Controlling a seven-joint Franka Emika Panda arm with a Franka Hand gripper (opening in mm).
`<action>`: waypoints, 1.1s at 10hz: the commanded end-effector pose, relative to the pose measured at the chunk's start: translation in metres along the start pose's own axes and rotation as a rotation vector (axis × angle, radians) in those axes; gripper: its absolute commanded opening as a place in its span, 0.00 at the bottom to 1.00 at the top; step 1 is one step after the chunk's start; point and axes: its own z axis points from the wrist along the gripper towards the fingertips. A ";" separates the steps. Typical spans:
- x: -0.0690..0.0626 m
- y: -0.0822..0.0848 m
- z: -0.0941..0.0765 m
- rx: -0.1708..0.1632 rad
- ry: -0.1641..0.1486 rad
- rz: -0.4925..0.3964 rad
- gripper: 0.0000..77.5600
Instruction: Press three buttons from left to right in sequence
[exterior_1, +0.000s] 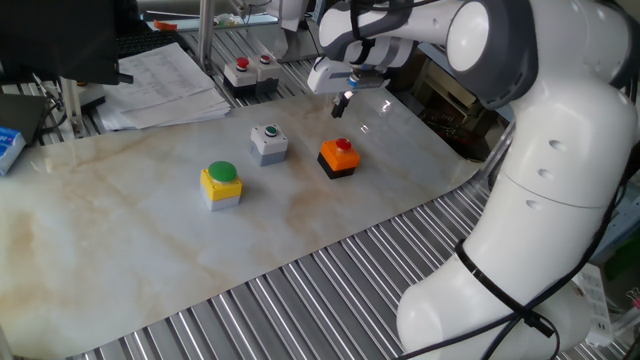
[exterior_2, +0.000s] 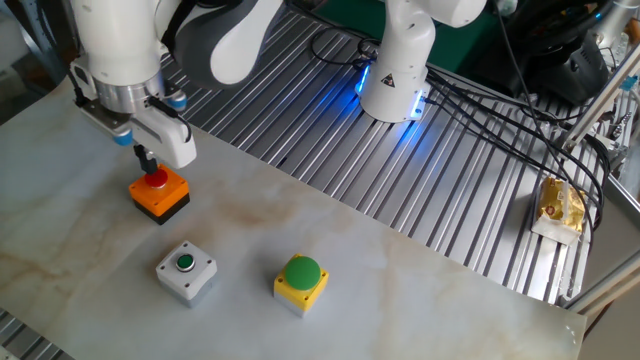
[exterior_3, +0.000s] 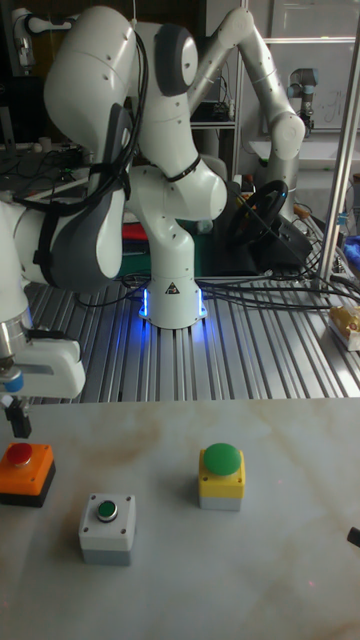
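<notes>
Three buttons stand in a row on the marble top. The yellow box with a big green cap (exterior_1: 221, 184) (exterior_2: 301, 282) (exterior_3: 221, 476) is at one end. In the middle is the grey box with a small green cap (exterior_1: 268, 142) (exterior_2: 185, 270) (exterior_3: 107, 527). At the other end is the orange-black box with a red cap (exterior_1: 339, 157) (exterior_2: 160, 192) (exterior_3: 25, 472). My gripper (exterior_1: 341, 105) (exterior_2: 148, 162) (exterior_3: 18, 422) hangs a little above the red cap. Its dark fingers are pressed together into one tip, shut on nothing.
A grey box with red buttons (exterior_1: 250, 72) and a stack of papers (exterior_1: 165, 85) lie at the far edge of the marble top (exterior_1: 120, 250). Ribbed metal table (exterior_2: 450, 200) surrounds it. The robot base (exterior_2: 395, 70) and cables (exterior_2: 530, 110) stand behind.
</notes>
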 end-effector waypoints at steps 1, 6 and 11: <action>-0.002 -0.012 0.002 0.007 -0.008 -0.002 0.00; -0.001 -0.033 0.007 0.007 -0.018 -0.022 0.00; 0.007 -0.033 0.021 0.004 -0.034 -0.007 0.00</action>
